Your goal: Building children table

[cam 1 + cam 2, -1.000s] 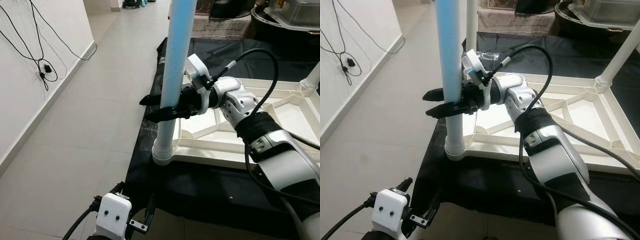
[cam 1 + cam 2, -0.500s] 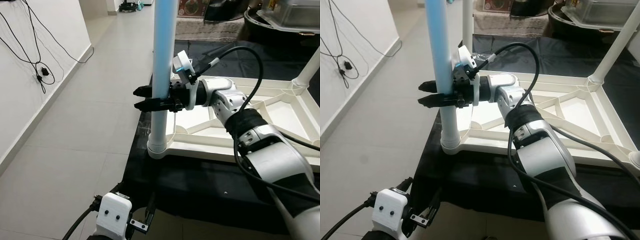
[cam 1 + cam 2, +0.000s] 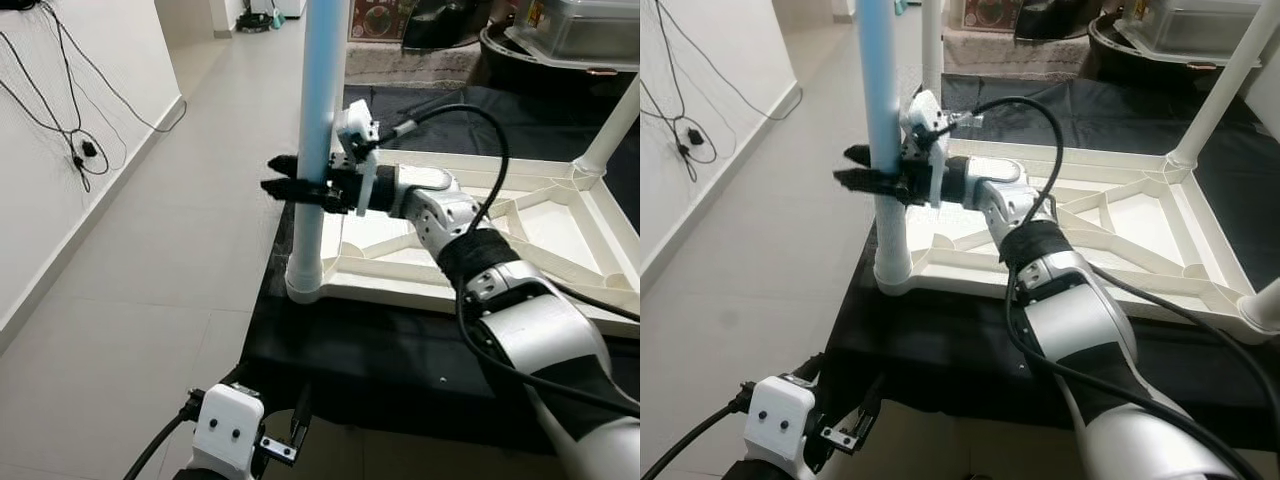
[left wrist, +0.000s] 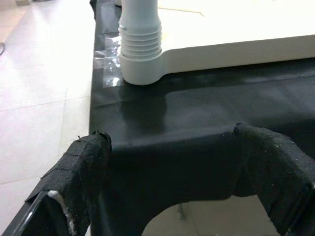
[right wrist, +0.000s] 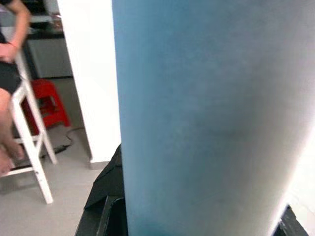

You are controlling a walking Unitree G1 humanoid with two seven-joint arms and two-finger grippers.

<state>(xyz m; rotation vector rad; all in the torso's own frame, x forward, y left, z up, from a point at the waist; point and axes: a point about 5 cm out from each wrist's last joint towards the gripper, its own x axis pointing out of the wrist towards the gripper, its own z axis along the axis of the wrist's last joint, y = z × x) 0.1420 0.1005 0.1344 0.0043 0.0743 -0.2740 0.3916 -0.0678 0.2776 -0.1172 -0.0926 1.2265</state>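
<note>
A white children's table top (image 3: 520,235) lies upside down on a black cloth (image 3: 380,350). A pale blue leg (image 3: 322,90) stands upright in its near left corner socket (image 3: 303,283). My right gripper (image 3: 292,185) is shut on this leg about halfway up, one black finger on each side. In the right wrist view the blue leg (image 5: 206,118) is very close. My left gripper (image 4: 170,135) hangs low at the cloth's front edge, open with nothing between its taped fingers (image 4: 86,157). The left wrist (image 3: 228,430) is at the bottom of the eye views.
White legs rise from the far right corner (image 3: 1225,85) and the far left corner (image 3: 931,40). Tiled floor (image 3: 150,260) lies to the left, with cables on the wall (image 3: 70,120). A person sits on a white stool (image 5: 29,147) beside a red stool (image 5: 49,101).
The head camera has shifted. My right gripper stays shut on the blue leg, its fingers now level rather than slanted. The left gripper has not moved.
</note>
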